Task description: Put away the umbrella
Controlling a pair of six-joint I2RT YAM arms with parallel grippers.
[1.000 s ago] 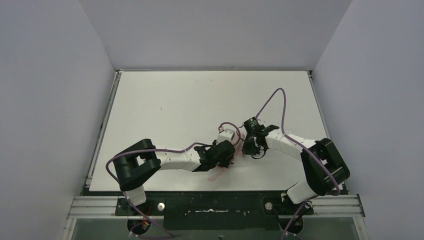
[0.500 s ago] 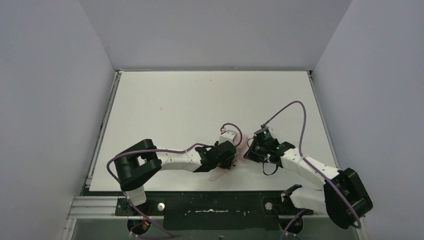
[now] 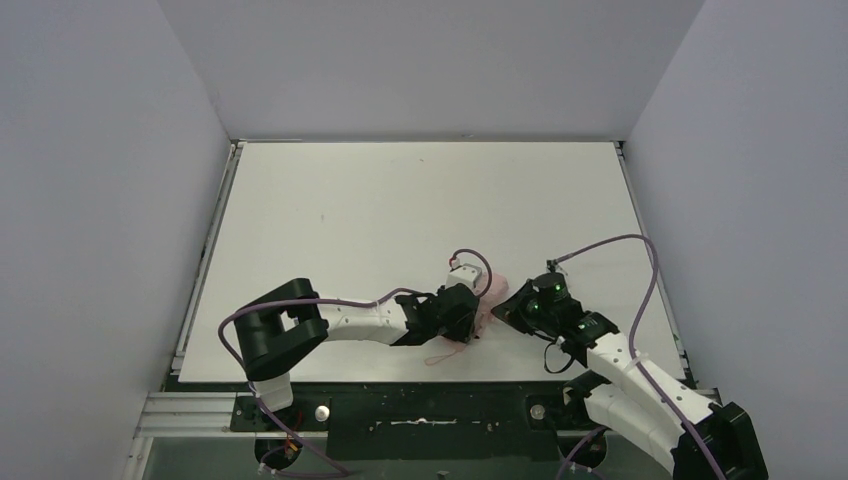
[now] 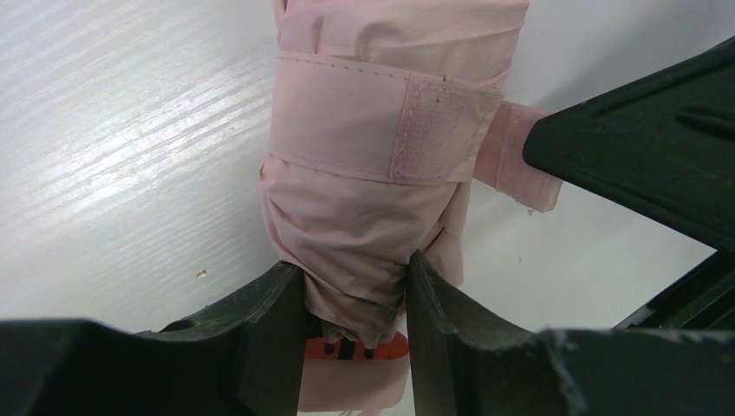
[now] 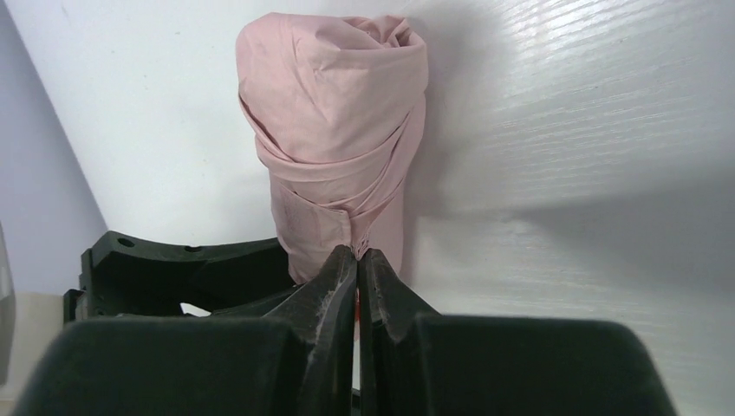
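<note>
Left gripper (image 4: 355, 282) clamps the rolled umbrella (image 4: 364, 208) lying on the table (image 4: 130, 130) near its front edge, while the right gripper (image 5: 356, 257), fingers closed at the strap (image 4: 342, 117) tab, could tug the wrap loose and let fabric unfurl.

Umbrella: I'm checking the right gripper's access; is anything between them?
Nothing visible does. The right gripper, tips closed, sits right at the strap of the umbrella; the left gripper clamps the bundle beside it, not between.

No readable text, labels, brands or numbers anywhere (all three views checked)
</note>
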